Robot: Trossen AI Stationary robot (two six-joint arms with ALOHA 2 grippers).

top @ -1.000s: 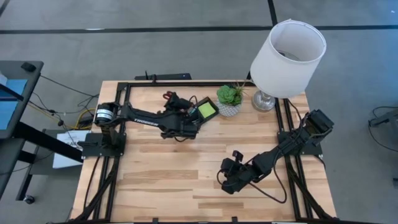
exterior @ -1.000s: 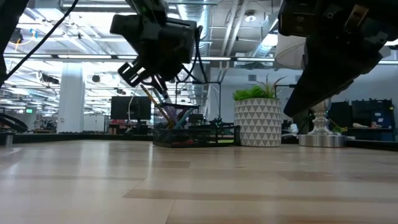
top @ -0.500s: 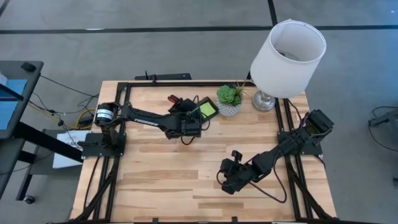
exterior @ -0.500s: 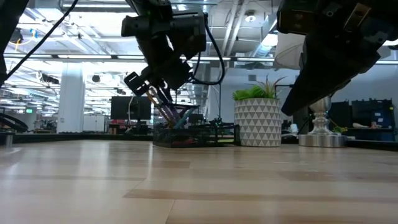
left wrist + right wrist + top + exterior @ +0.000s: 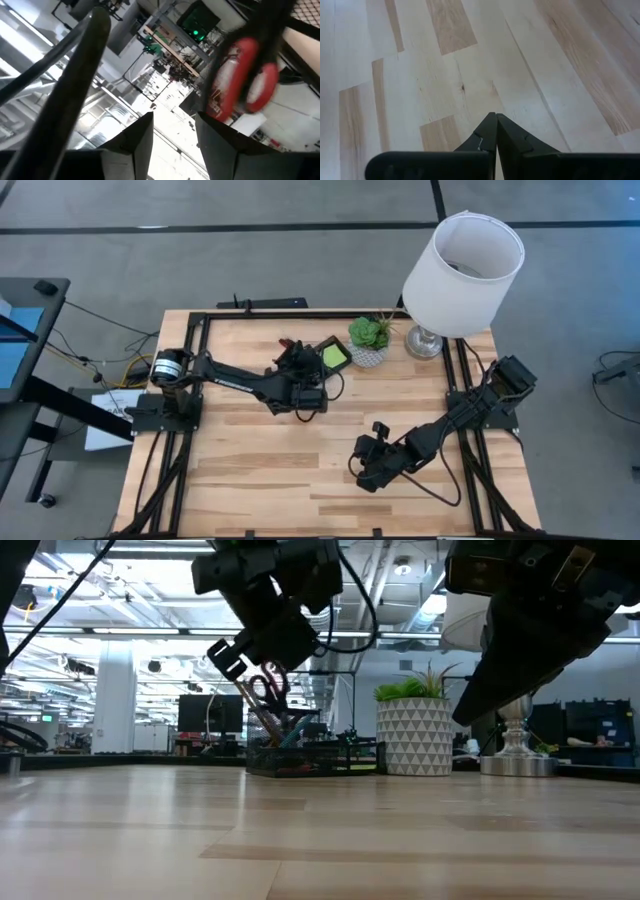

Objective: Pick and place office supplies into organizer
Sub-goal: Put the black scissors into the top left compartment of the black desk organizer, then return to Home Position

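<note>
The black organizer (image 5: pixel 318 360) (image 5: pixel 310 755) stands at the far middle of the table. The red-handled scissors (image 5: pixel 290 345) (image 5: pixel 265 692) stand in its left end, handles up, beside thin pens (image 5: pixel 278 728). The lime-green sticky-note pad (image 5: pixel 333 356) lies in its right part. My left gripper (image 5: pixel 295 365) (image 5: pixel 240 652) (image 5: pixel 172 135) hovers open just above and in front of the scissors' handles (image 5: pixel 245 75), with nothing between its fingers. My right gripper (image 5: pixel 368 472) (image 5: pixel 495 131) is shut over the near right of the table.
A small green plant in a white patterned pot (image 5: pixel 368 338) (image 5: pixel 412 730) stands right beside the organizer. A lamp with a white shade (image 5: pixel 463 260) is at the far right. Bare wooden tabletop (image 5: pixel 260 460) fills the near half.
My left gripper has opened and let go of the scissors, then moved a little toward the near edge. The scissors now stand on their own in the organizer, handles up, a little farther right than before.
</note>
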